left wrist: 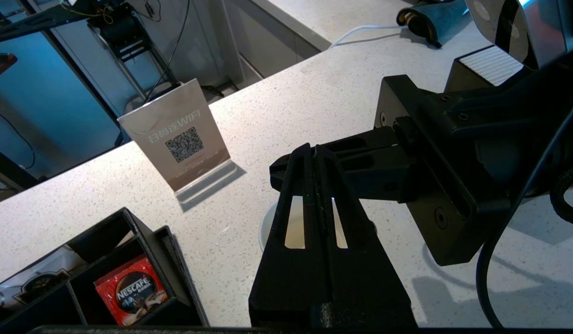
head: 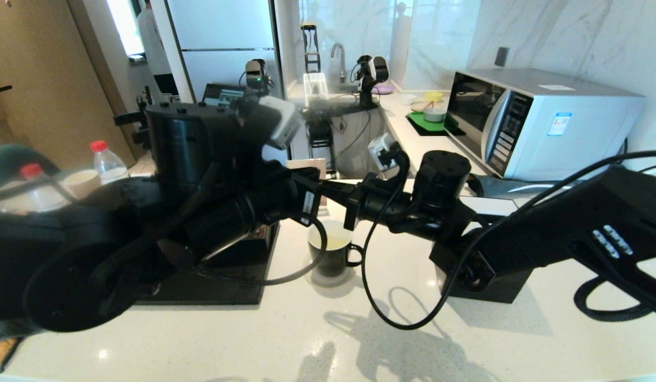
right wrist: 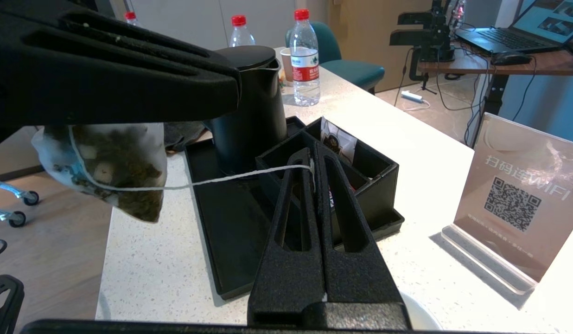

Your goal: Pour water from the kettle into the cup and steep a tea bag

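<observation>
Tea bag (right wrist: 105,178): light, soft, wet-fragile pouch, held above the cup (head: 332,249) by left gripper (right wrist: 231,88), clamped on its top. String pinched by fully closed right gripper (right wrist: 313,168). Pouch tears easily; string is advised as grip pt

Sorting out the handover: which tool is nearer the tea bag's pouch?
Left. The left tool is right over the tea bag, against its top; the right tool pinches the string's far end, apart from the pouch.
</observation>
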Robot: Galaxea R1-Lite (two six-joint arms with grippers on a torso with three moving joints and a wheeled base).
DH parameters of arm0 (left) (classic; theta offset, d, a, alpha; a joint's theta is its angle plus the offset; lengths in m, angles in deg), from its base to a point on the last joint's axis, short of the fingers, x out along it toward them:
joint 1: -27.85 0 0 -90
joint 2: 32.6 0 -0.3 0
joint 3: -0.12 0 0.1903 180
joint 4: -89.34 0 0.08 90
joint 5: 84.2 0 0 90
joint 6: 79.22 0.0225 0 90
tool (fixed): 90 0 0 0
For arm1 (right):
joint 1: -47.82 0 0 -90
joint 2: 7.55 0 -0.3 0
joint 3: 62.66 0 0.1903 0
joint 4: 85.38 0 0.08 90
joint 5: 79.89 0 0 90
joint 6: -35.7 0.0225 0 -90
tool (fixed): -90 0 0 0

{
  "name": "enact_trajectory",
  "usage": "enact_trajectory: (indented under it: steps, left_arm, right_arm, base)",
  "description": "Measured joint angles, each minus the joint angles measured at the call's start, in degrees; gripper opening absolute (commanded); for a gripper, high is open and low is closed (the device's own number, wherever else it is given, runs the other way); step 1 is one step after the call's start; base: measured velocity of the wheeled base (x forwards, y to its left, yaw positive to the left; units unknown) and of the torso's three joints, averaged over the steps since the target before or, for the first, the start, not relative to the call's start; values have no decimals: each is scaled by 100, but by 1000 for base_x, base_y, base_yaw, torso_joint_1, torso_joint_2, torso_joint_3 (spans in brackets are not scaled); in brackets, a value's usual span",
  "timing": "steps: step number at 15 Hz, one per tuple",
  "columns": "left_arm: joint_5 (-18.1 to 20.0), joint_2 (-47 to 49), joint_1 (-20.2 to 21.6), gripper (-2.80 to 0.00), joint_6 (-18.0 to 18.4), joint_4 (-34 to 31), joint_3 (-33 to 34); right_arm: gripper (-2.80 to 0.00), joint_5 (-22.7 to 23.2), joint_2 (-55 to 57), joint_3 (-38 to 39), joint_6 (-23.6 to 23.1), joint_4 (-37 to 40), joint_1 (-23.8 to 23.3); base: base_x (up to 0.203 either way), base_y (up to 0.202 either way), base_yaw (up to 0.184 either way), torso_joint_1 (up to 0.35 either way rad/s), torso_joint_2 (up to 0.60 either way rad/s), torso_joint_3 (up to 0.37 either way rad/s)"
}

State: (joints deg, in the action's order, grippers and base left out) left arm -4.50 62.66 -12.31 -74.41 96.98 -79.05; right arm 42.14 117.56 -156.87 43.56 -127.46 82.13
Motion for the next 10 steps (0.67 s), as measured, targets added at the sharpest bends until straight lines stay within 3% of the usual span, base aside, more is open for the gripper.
enact_trajectory:
  steps: [1,7,10]
  left_arm:
    - [0,5,0,0,-7,-5,0]
    - [-9,9,2,0,-32,-5,46]
    - [-15,-2,0,0,-247,13,135]
  right_arm:
    - [-280,2,0,0,1,-1,0]
    - [-280,2,9,4,2,2,2]
    - [-280,-3,7,17,-2,0,2]
  base:
    - [0,0,0,0,0,0]
    - [0,0,0,0,0,0]
    - [0,0,0,0,0,0]
